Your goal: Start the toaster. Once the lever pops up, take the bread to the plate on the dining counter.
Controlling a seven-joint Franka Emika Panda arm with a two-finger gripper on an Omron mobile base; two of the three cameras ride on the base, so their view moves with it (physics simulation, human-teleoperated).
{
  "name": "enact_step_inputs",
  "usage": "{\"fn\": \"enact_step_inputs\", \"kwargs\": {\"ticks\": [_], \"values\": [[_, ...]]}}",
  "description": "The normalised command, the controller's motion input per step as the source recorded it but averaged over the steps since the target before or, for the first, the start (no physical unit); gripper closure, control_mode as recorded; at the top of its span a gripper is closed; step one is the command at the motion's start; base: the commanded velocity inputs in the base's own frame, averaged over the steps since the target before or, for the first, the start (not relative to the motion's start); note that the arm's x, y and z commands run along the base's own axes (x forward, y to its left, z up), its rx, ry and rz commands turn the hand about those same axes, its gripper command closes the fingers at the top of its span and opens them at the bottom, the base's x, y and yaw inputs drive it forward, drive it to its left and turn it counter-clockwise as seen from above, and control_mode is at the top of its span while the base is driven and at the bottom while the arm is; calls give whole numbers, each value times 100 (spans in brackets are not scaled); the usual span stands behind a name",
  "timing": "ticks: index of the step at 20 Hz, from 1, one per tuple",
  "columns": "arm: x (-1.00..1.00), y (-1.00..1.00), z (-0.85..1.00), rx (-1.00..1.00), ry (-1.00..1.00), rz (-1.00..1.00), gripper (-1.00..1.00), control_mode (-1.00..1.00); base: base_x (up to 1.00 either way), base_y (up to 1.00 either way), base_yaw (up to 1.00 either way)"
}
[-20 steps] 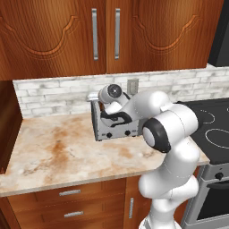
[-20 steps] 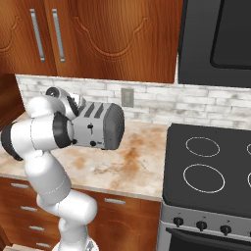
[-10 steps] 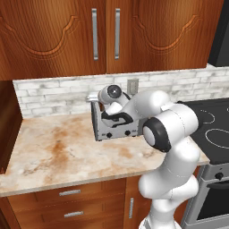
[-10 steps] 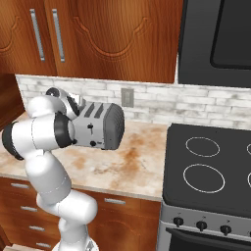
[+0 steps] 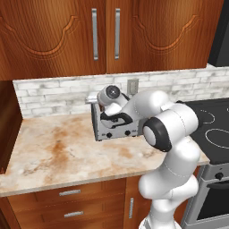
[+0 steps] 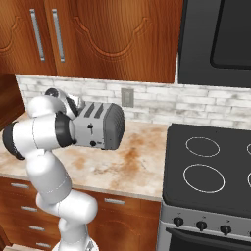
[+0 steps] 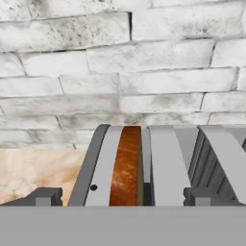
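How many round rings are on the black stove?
2 show whole on the stove: one at the back, one in front. More are cut off at the picture edges.

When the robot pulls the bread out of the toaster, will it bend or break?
Probably neither. The bread stands straight on edge in its slot in the toaster, so it looks stiff. It is thin, so likely light, and a hard squeeze might crack it. The open gripper straddles it.

change: arm (image 5: 147, 107) at most a hair lower over the toaster (image 5: 117, 125) (barely perceptible) | toaster: no shift | bread (image 7: 126, 166) in slot: earlier pictures give no comparison
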Motion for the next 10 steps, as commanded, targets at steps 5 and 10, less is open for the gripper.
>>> {"fn": "enact_step_inputs", "kwargs": {"ticks": [5, 10], "values": [[-1, 0, 0, 0, 12, 0, -100, -100, 0, 0, 0], [0, 0, 0, 0, 3, 0, -100, -100, 0, 0, 0]]}}
